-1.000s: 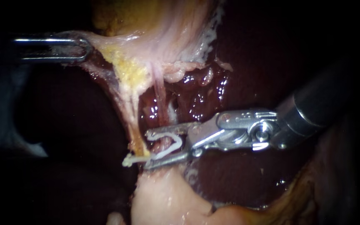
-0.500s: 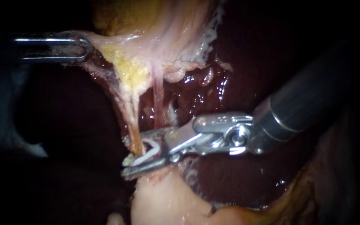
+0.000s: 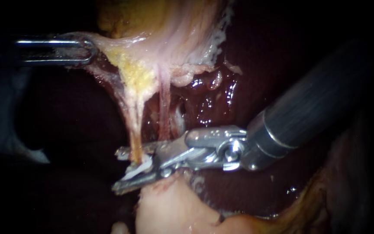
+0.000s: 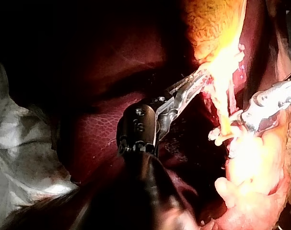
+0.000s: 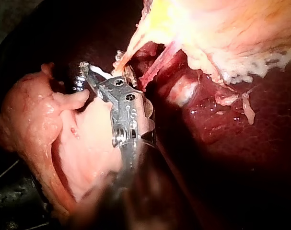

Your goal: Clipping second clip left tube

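My left instrument (image 3: 85,51) is shut on a pale fold of the gallbladder (image 3: 169,39) and holds it taut. Two tubes hang below: the yellowish left tube (image 3: 135,130) and the pink right tube (image 3: 164,108). My right instrument (image 3: 120,170) carries a white clip (image 3: 138,169) between its jaws, which straddle the left tube low down, one jaw on each side. In the right wrist view the clip (image 5: 101,73) shows at the jaw tips (image 5: 90,72), by the left tube (image 5: 131,50). The left wrist view shows my left instrument (image 4: 198,81) holding the tissue.
Dark red liver (image 3: 226,99) lies behind and under the tubes. A pale pink lump of tissue (image 3: 169,208) sits just beneath my right instrument's jaws. White drape (image 4: 20,143) lies beside my left instrument's shaft.
My right instrument has advanced leftwards, its jaws passing the right tube and coming round the left tube. The jaws and clip are still open. My left instrument has not moved.
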You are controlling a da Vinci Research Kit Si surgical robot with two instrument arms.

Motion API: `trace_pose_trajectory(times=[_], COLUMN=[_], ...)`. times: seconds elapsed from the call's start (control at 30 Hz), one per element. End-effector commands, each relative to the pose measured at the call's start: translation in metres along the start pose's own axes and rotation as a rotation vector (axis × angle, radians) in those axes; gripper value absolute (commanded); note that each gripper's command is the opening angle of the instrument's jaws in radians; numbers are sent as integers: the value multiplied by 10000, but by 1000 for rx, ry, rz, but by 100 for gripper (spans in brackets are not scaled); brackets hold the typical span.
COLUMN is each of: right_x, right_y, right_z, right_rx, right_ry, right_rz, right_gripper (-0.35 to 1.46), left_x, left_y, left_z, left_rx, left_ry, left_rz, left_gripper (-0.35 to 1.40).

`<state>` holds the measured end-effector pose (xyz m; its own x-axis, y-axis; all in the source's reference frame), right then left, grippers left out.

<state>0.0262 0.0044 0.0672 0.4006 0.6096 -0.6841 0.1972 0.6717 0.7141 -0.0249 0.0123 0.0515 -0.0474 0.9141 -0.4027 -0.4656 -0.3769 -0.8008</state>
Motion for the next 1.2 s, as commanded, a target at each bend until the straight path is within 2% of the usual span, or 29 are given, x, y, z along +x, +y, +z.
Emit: trace_pose_trajectory(times=[0.03,0.33,0.5,0.6,0.8,0.93,1.1,1.13,1.2], right_x=[2,10,15,16,15,14,14,14,13], right_y=[-3,-38,-49,-51,-47,-46,-45,-44,-43], right_z=[1,10,12,13,11,11,9,9,7], right_rx=[9,61,93,107,92,89,90,91,94], right_ry=[4,10,19,18,22,23,23,24,25], right_rz=[-2,-12,-17,-23,-17,-11,1,25,66], right_gripper=[49,49,46,44,31,11,-23,-32,-35], left_x=[0,0,0,0,0,0,0,0,0], left_y=[0,0,0,0,0,-1,0,0,0], left_z=[0,0,0,0,0,0,0,0,0], left_rx=[0,0,0,0,0,-1,0,0,0], left_ry=[0,0,0,0,0,0,0,0,0], left_rz=[0,0,0,0,0,0,0,0,0], left_gripper=[-35,-35,-35,-35,-35,-35,-35,-35,-35])
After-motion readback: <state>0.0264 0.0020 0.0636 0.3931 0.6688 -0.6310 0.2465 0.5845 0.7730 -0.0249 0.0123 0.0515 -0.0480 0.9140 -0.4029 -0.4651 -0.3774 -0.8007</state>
